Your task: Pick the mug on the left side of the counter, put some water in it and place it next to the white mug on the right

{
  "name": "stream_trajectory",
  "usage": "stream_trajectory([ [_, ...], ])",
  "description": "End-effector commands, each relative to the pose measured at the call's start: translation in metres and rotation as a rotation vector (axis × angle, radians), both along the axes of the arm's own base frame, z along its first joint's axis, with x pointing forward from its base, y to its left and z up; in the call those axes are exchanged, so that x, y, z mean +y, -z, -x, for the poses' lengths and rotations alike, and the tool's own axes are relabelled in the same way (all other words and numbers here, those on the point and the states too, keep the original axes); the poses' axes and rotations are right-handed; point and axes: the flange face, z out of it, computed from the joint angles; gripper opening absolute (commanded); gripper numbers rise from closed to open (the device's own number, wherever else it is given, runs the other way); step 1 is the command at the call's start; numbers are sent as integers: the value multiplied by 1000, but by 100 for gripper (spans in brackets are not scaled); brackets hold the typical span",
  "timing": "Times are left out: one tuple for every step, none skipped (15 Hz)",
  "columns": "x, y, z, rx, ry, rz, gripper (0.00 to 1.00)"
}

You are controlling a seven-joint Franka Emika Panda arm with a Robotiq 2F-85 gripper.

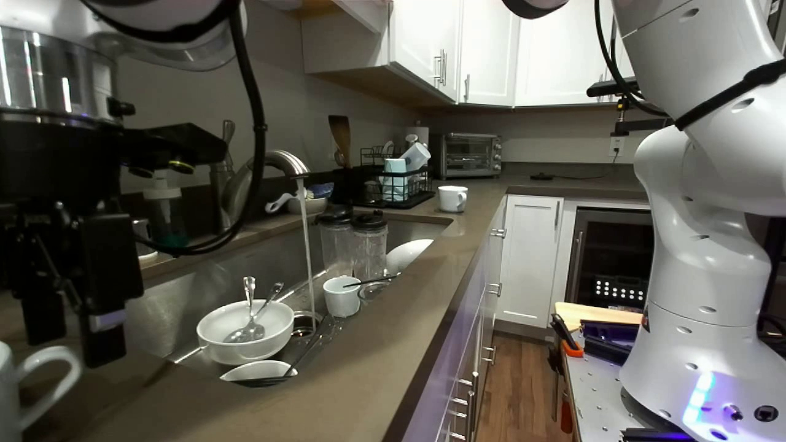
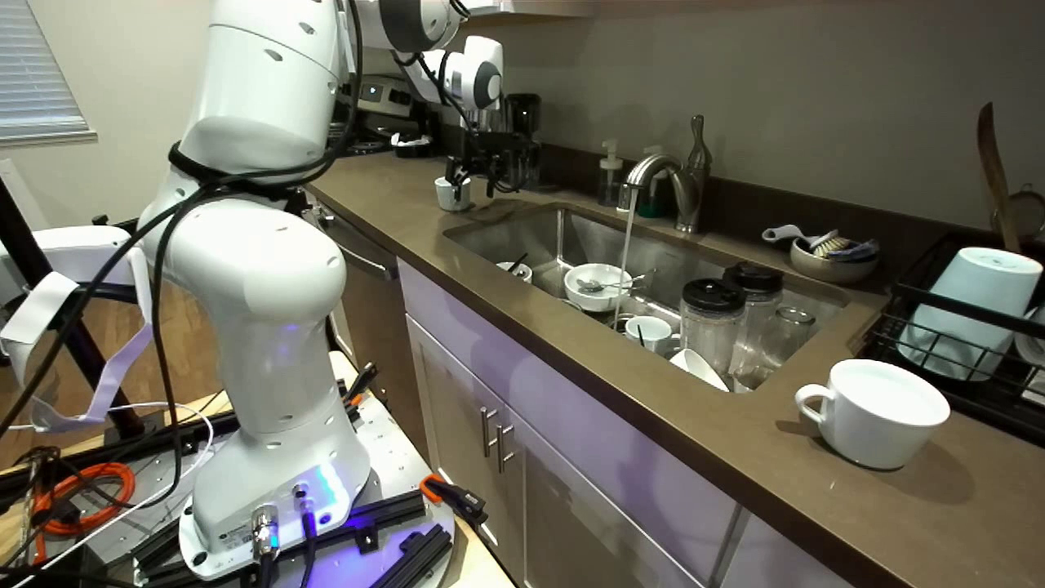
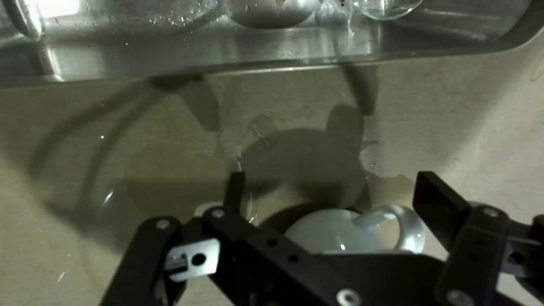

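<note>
Gripper [image 2: 473,185] near mug [image 2: 446,196], faucet [image 2: 653,165] running, white mug [image 2: 886,420] on counter [image 2: 571,339]

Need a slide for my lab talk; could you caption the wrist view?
A mug seen between the fingers of the open claw, with the sink along the top.

In an exterior view, a black wire dish rack [image 1: 415,200] stands with a toaster oven [image 1: 470,156] beyond it and a wooden spatula [image 1: 339,138] rising just beside it. It holds an upside-down pale blue cup [image 2: 980,273]. Lower than the rack stand clear black-lidded jars [image 1: 369,255]; well apart from it, a white bowl [image 1: 245,353] holds a metal spoon [image 1: 249,333].
</note>
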Motion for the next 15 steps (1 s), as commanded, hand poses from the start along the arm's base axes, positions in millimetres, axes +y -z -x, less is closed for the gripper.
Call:
stream_trajectory([
  [2,-1,0,1,-1,0,100],
  [3,2,2,9,1,-3,100],
  [4,5,4,17,13,-1,100],
  [6,8,6,21,18,-5,100],
  [8,11,8,29,24,0,100],
  [10,13,9,34,28,2,100],
  [12,17,8,42,30,0,100],
  [15,19,8,48,30,1,100],
  [17,22,7,52,38,1,100],
  [18,24,6,53,40,-7,100],
  [19,25,5,59,40,-3,100],
  [19,26,4,61,41,0,100],
  [19,27,2,63,42,-3,100],
  [19,27,0,62,43,-6,100],
  [19,27,-2,60,43,-6,100],
])
